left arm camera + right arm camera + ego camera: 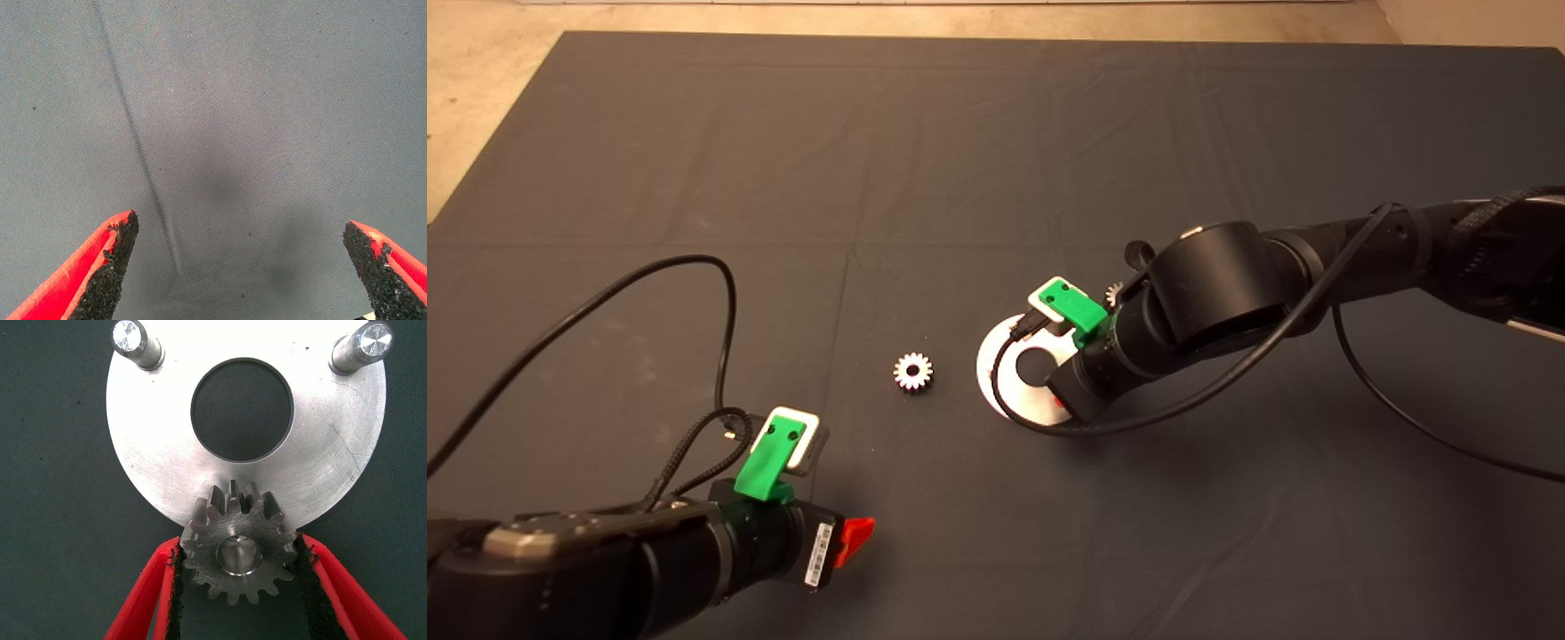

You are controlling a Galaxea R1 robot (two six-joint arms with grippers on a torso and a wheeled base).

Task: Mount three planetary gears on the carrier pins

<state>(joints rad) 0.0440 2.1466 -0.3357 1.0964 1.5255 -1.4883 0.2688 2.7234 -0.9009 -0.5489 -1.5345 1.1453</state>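
The silver carrier disc (153,433) lies on the mat, also seen in the head view (996,356). Two bare carrier pins (137,343) (363,347) stand on it. My right gripper (238,547) is shut on a planetary gear (239,583), which sits over the third pin (239,558); the pin's top shows in the gear's hole. A second gear (913,371) lies on the mat left of the disc. A third gear (1113,293) peeks out behind the right arm. My left gripper (854,533) is open and empty over bare mat at the lower left, as the left wrist view (240,233) shows.
The right arm (1227,284) and its black cable (1183,400) cover the right half of the disc in the head view. A looping cable (694,267) rises from the left arm. The dark mat (960,160) ends at a pale floor along the far edge.
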